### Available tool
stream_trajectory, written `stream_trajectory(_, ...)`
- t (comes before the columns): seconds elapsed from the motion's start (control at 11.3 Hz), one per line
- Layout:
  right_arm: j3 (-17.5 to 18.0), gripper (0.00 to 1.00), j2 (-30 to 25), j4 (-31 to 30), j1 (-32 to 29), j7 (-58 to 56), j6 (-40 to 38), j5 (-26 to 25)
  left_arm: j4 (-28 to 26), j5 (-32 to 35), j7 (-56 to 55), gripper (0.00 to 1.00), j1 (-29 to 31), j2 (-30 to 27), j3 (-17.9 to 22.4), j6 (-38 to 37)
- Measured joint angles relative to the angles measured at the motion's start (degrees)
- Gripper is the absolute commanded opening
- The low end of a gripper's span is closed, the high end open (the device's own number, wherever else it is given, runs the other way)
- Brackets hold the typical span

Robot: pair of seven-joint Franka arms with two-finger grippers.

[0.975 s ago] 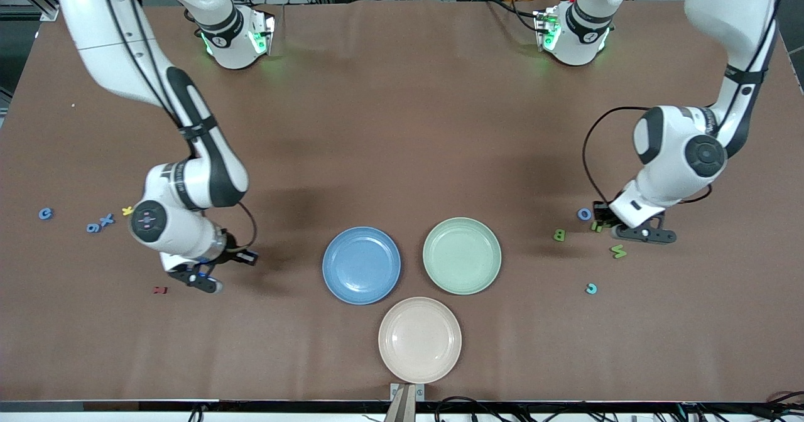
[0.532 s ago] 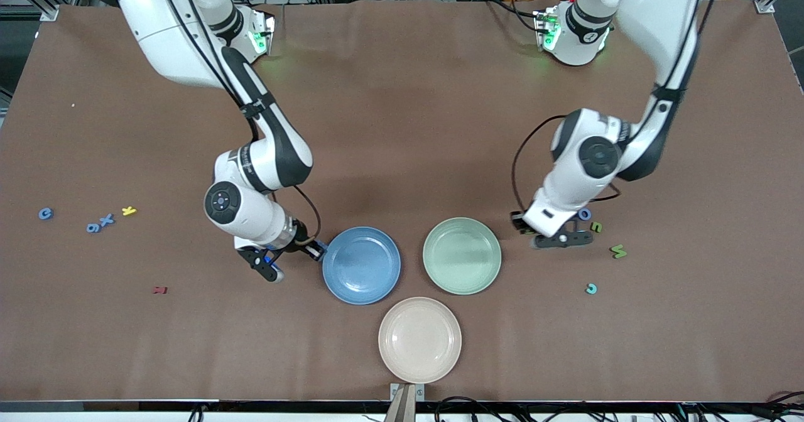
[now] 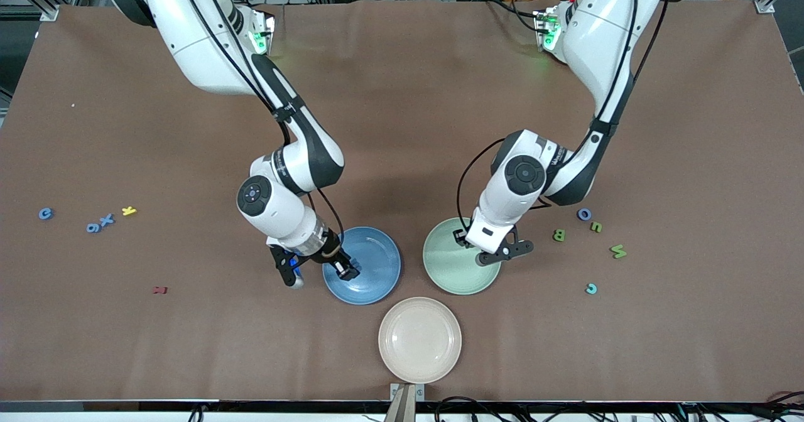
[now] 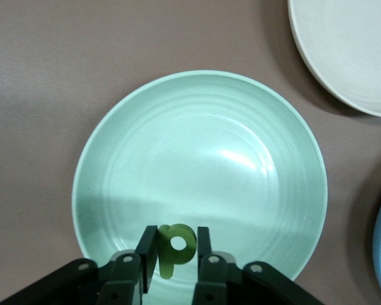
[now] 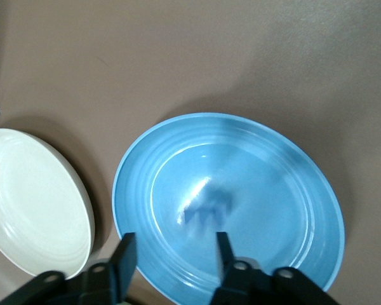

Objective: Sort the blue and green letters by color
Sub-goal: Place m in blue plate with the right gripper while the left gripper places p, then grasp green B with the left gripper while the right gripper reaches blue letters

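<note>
My left gripper [image 4: 176, 249] hangs over the green plate [image 4: 241, 127], shut on an olive green letter P [image 4: 176, 241] held upright between its fingers. In the front view this gripper [image 3: 485, 247] is over the green plate [image 3: 447, 274]. My right gripper [image 5: 173, 244] is open over the blue plate [image 5: 273, 190]. A blurred blue letter [image 5: 207, 208] shows in that plate below the gap. From the front, the right gripper [image 3: 319, 273] is over the blue plate's [image 3: 377, 255] edge toward the right arm's end.
A cream plate [image 3: 419, 340] lies nearest the front camera. Blue G [image 3: 45, 213], 9 [image 3: 93, 227], X [image 3: 107, 219], a yellow K [image 3: 129, 210] and a dark red letter [image 3: 160, 290] lie at the right arm's end. Blue O [image 3: 584, 214], green B [image 3: 558, 235], more green letters [image 3: 618, 252] and a teal C [image 3: 591, 289] lie at the left arm's end.
Both arms swung in from the letter clusters to the plates. The right gripper opened and let go of its blue letter over the blue plate. The left gripper carried the green P over the green plate.
</note>
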Motion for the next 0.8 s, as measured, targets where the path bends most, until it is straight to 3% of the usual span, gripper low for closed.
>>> stream_trajectory(0.35,-0.6,1.0,0.0,1.2,-1.5,-4.7,-3.8,-0.9,0.7,0.7,8.8,1.0,2.3,-0.1,0.6,-0.2)
stream_trajectory(0.62,-1.0,1.0,-3.8,-0.1,-8.6,-21.7,-15.5,-1.9,-3.6,0.7,21.0,1.0,11.5,-3.3,-1.4,-0.7)
stream_trajectory(0.8,-1.2,1.0,-8.4,-6.7,-14.4,-35.0,-17.4,-4.2,-7.3,1.0,28.2,1.0,16.7,-4.5,-2.9,-0.8)
